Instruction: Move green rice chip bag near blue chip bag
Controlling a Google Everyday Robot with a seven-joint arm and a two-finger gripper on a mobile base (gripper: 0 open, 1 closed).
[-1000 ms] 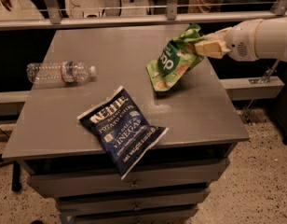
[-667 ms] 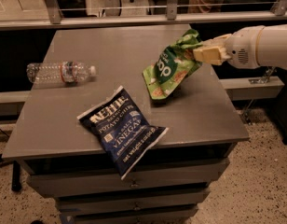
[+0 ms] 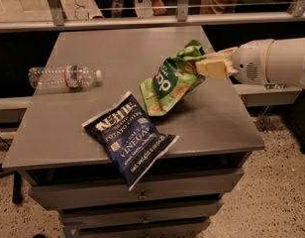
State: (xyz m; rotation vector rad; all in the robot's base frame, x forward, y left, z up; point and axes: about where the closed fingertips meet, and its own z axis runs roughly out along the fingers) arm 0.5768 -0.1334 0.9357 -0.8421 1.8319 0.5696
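Observation:
The green rice chip bag (image 3: 171,82) hangs tilted over the middle right of the grey table (image 3: 222,123), its lower corner low over or touching the top. My gripper (image 3: 201,65) reaches in from the right on a white arm and is opening at the bag's crinkled upper right corner. The blue chip bag (image 3: 128,136), dark navy with white lettering, lies flat near the front edge, just down and left of the green bag. Its lower corner overhangs the table's front edge.
A clear plastic water bottle (image 3: 65,77) lies on its side at the table's left. Drawers (image 3: 142,195) sit below the tabletop. A metal rail (image 3: 142,21) runs behind the table, with people standing beyond it.
My gripper has carried the green bag leftward and down toward the blue bag. The blue bag and bottle have not moved.

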